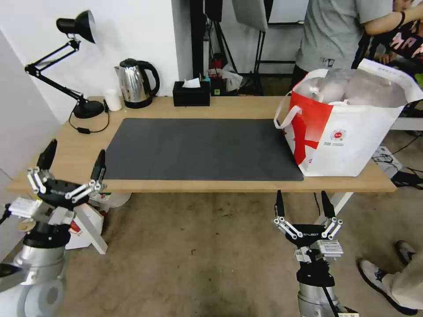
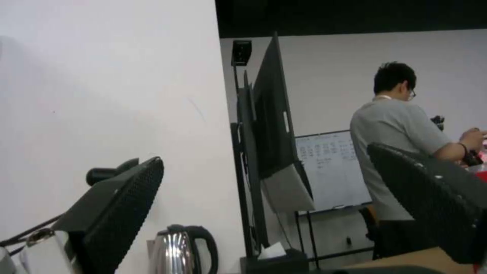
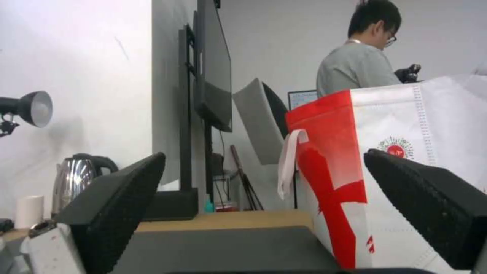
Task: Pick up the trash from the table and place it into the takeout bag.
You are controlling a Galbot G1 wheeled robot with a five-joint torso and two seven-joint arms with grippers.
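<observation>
The takeout bag (image 1: 348, 141), white and red with silver lining and loop handles, stands upright on the right end of the table (image 1: 220, 186), just right of the dark grey mat (image 1: 198, 147). The trash is out of view. My left gripper (image 1: 76, 152) hovers open over the table's front left edge, with nothing between its fingers (image 2: 121, 205). In front of the table and above its height, my right gripper (image 1: 302, 196) is open and empty. From the right wrist view, the takeout bag (image 3: 431, 125) is just ahead of that gripper (image 3: 264, 154).
Along the back edge stand a black desk lamp (image 1: 81, 66), a small white cup (image 1: 113, 100), a steel kettle (image 1: 134, 83) and a black tissue box (image 1: 191, 93). A person (image 1: 335, 35) stands behind the bag. A shoe (image 1: 379, 275) is on the floor at right.
</observation>
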